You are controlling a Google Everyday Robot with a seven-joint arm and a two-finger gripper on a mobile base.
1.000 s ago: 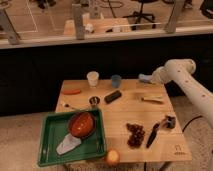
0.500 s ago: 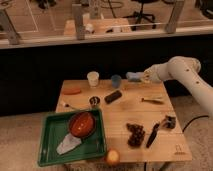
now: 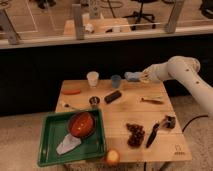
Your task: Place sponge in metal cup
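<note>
The gripper [image 3: 140,76] hangs over the back edge of the table [image 3: 131,114], right of centre, and it is clenched on the sponge [image 3: 132,76]. The blue-grey block sticks out leftward from the fingers, in the air, just beside the blue cup [image 3: 116,81] and clear of the tabletop.

So the pick looks done and the carry is the step in hand. The target, the metal cup [image 3: 94,101], sits left of the middle of the table, nearer the left edge, short and dark, with the white cup [image 3: 93,78] behind it at the back edge and the black bar [image 3: 113,96] lying just to its right. That is well apart from the sponge.

The next move calls for a sweep left and towards the front, passing over or around the blue cup and the black bar without clipping either. Then the block has to be centred over that small rim before coming down. It looks wider than the cup mouth, so alignment matters; off-centre, the sponge could perch on the rim or tip the cup. The green tray [image 3: 46,131] at the front-left corner is out of the path.
</note>
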